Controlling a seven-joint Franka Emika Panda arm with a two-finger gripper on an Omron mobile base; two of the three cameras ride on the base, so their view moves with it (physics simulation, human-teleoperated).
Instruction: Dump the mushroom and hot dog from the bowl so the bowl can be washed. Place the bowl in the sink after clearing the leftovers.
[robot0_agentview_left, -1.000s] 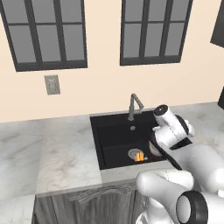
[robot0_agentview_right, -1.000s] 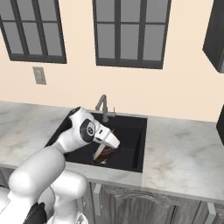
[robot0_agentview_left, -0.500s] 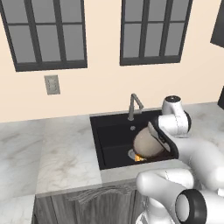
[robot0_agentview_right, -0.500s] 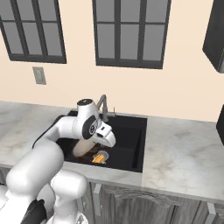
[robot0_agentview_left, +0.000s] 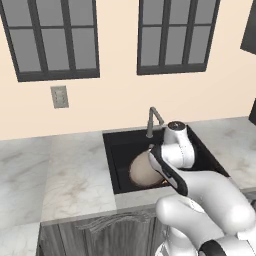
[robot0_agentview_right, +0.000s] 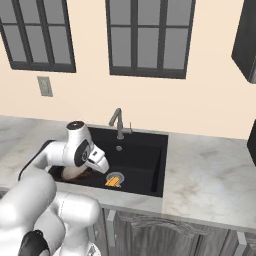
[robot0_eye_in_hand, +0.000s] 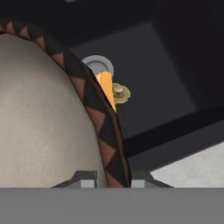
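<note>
Gripper: fingers clamped on the bowl's dark zigzag rim, one tip on each side of the edge.
Bowl: tipped on edge above the sink, tan face turned to the left base camera.
Sink: black basin set in the marble counter, gooseneck faucet at the back.
Hot dog: on the basin floor at the silver drain.
Mushroom: touching the hot dog's side, also beside the drain.

Both base views look forward and down from behind the arm, sharing the sink. The hand view sits very close, apparently aimed into the basin.
</note>
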